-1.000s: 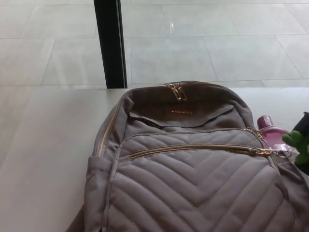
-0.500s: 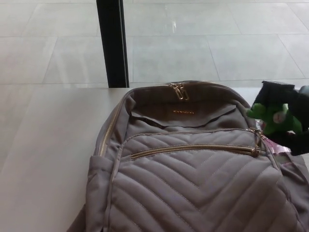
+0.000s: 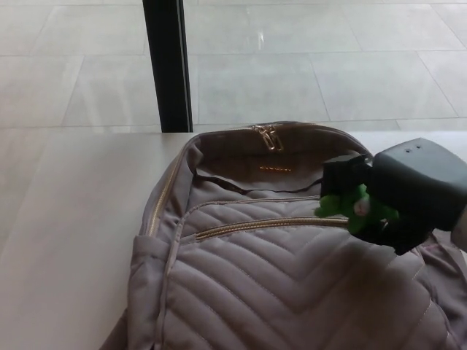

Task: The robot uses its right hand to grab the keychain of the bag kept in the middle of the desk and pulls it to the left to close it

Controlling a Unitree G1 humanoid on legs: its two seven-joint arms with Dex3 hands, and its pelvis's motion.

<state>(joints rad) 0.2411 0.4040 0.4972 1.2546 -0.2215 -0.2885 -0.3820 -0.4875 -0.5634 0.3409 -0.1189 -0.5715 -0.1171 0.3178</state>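
A taupe quilted backpack (image 3: 277, 277) lies flat on the white desk (image 3: 66, 240), its gold front-pocket zipper (image 3: 263, 224) running across the middle. My right hand (image 3: 398, 193) reaches in from the right, over the zipper's right end, shut on a green plush keychain (image 3: 354, 205). The zipper pull itself is hidden behind the hand and the keychain. A second pair of gold pulls (image 3: 268, 136) sits at the bag's top edge. My left hand does not show.
A black post (image 3: 168, 65) stands behind the desk, over a pale tiled floor (image 3: 328, 65). The desk's bare surface stretches to the left of the bag.
My right hand has come in from the right edge and travelled left with the green keychain along the zipper. The pink bottle seen earlier at the right is now covered.
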